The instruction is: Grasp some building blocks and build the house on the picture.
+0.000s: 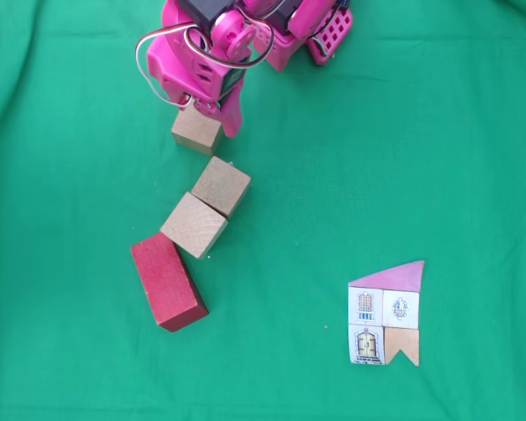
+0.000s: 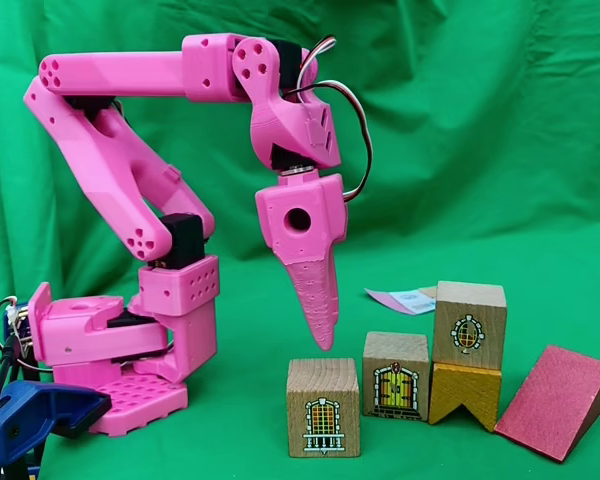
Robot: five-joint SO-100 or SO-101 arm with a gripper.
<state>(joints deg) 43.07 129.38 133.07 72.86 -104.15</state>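
The pink two-finger tool (image 2: 324,335) hangs point-down from the pink printed arm (image 2: 130,180), tip about a cube's height above the tabletop. Whether its fingers are parted cannot be told; nothing appears held between them.

In the side fixed view, left to right: a light-tan wooden cube with a window print (image 2: 323,407) stands nearest the tool, directly below and slightly right of the tip. Next, a tan cube with a door print (image 2: 395,375). Then a tan cube with an oval window print (image 2: 469,325), which appears to rest on a yellow notched wooden block (image 2: 464,394). Last, the dark-red wedge-shaped wooden block (image 2: 554,400), its slope rising rightward.

In the top fixed view, the blocks form a diagonal chain; the tool (image 1: 221,112) overlaps the top edge of the uppermost cube (image 1: 196,132). The paper house picture (image 1: 386,314) lies flat on the green cloth (image 1: 456,132), well apart to the lower right.

Judgement: the coming move depends on this cube lying immediately beneath the tool; a short descent should straddle it.
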